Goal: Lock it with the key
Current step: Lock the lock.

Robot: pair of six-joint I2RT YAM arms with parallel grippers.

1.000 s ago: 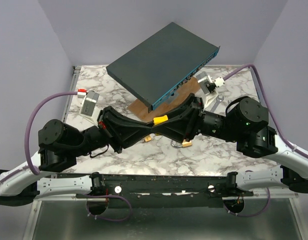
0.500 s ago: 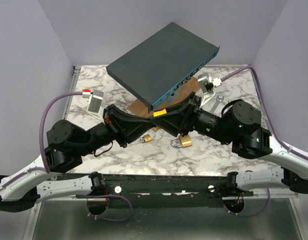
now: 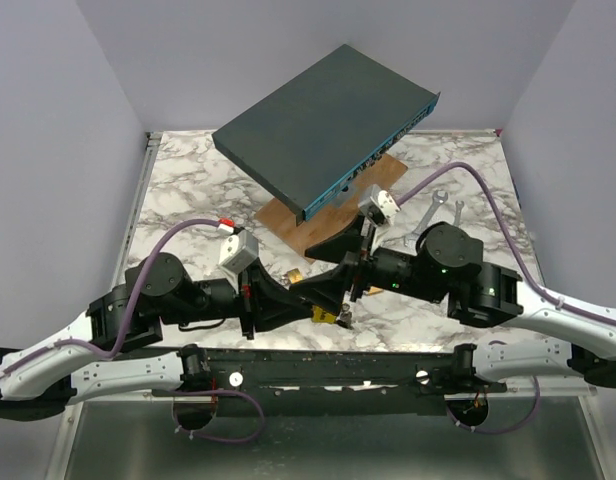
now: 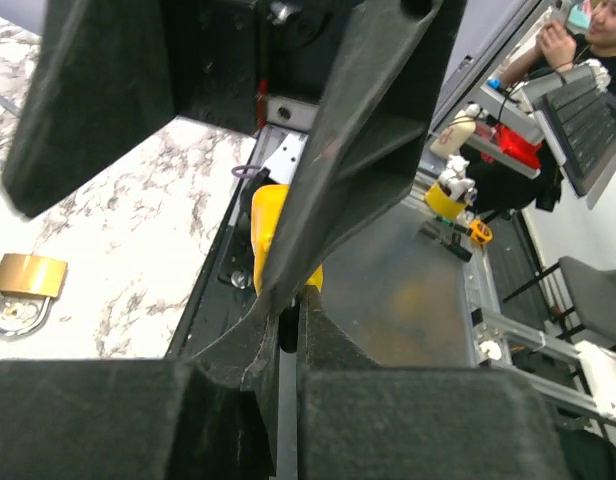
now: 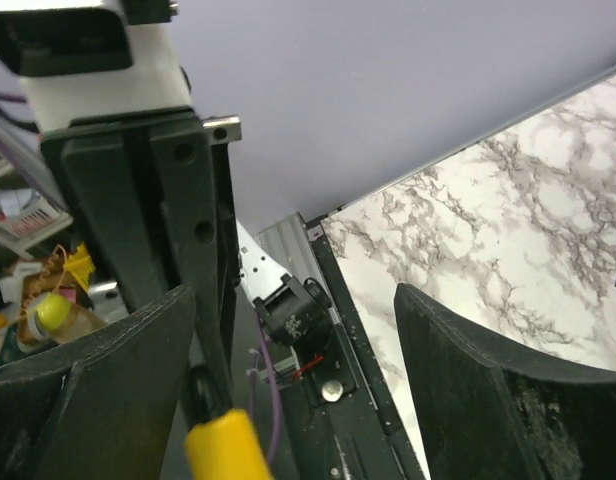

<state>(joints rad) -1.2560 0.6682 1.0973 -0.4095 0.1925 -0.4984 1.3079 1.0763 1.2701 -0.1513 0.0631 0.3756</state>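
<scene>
A key with a yellow cap (image 4: 276,235) is pinched between my left gripper's (image 4: 288,305) nearly closed fingers. In the top view that gripper (image 3: 323,312) reaches right to the table's near edge, with the yellow cap (image 3: 328,318) at its tip. My right gripper (image 5: 288,390) is wide open and empty, and the yellow cap (image 5: 223,445) sits just inside its left finger (image 5: 88,380). In the top view it (image 3: 350,295) points sideways next to the left gripper's tip. A brass padlock (image 4: 23,290) lies flat on the marble. In the top view the right arm hides most of it.
A dark flat box (image 3: 323,125) leans on a wooden board (image 3: 293,225) at the back. Two wrenches (image 3: 438,210) lie at the right. A small brass item (image 3: 291,276) lies by the left arm. The black front rail (image 3: 318,360) runs just beyond the grippers.
Both grippers have moved from mid-table down toward the near edge, still meeting at the yellow key. The padlock, visible beside the right gripper before, is now mostly covered in the top view.
</scene>
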